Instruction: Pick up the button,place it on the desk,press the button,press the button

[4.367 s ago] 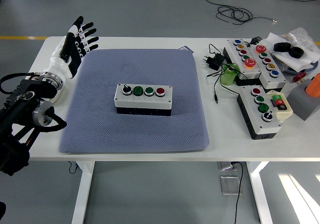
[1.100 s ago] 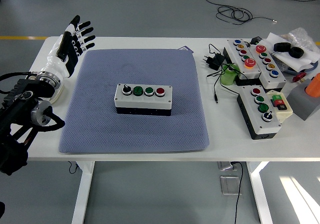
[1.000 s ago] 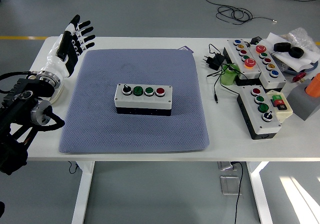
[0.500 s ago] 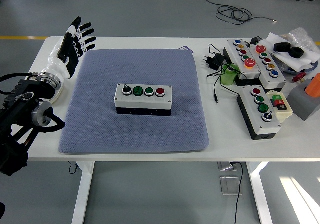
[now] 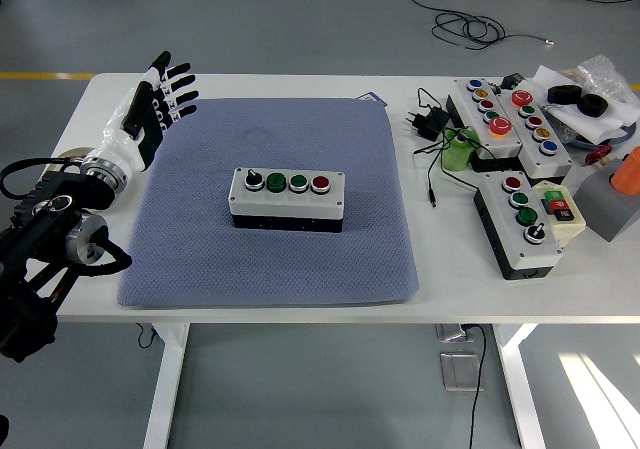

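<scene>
A grey button box (image 5: 288,198) with a black base lies in the middle of the blue-grey pad (image 5: 200,239). Its top carries a black knob, two green buttons and a red button in a row. My left hand (image 5: 160,94) hovers over the pad's far left corner, fingers spread and holding nothing, well left of the box. The right arm is out of sight.
At the right of the table lie three more button boxes (image 5: 522,224) (image 5: 505,115), a green cup (image 5: 460,151), a black power adapter (image 5: 431,123) with cable, a grey and orange block (image 5: 615,194) and bagged black parts (image 5: 580,99).
My left hand has sunk a little over the last second. The button box has not moved.
</scene>
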{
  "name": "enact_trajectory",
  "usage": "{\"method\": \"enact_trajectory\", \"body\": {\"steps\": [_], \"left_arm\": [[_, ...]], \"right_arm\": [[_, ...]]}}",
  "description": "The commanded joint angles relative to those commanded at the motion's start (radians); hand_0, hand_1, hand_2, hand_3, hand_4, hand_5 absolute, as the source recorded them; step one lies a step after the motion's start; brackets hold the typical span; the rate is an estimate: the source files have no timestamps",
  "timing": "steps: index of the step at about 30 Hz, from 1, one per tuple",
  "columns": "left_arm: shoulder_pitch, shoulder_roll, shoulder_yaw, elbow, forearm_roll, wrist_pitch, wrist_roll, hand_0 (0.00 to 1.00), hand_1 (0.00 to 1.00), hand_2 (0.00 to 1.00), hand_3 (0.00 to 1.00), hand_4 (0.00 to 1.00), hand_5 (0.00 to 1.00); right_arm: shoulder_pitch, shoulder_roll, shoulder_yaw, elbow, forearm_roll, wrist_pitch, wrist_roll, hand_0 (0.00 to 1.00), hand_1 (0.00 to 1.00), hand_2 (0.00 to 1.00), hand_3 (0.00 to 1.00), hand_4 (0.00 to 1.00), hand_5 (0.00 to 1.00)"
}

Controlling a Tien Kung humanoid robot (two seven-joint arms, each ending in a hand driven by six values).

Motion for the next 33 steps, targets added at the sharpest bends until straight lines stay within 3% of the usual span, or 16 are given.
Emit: {"method": "enact_trajectory", "body": {"steps": [33], "left_arm": [[-0.002, -0.005, -0.002, 0.008, 0.002, -0.009, 0.009, 0.832, 0.859, 0.9, 0.87, 0.703, 0.998]], "right_arm": [[0.01, -0.001, -0.001, 0.0, 0.006, 0.002, 0.002, 0.787, 0.797, 0.817, 0.751, 0.412, 0.479]]}}
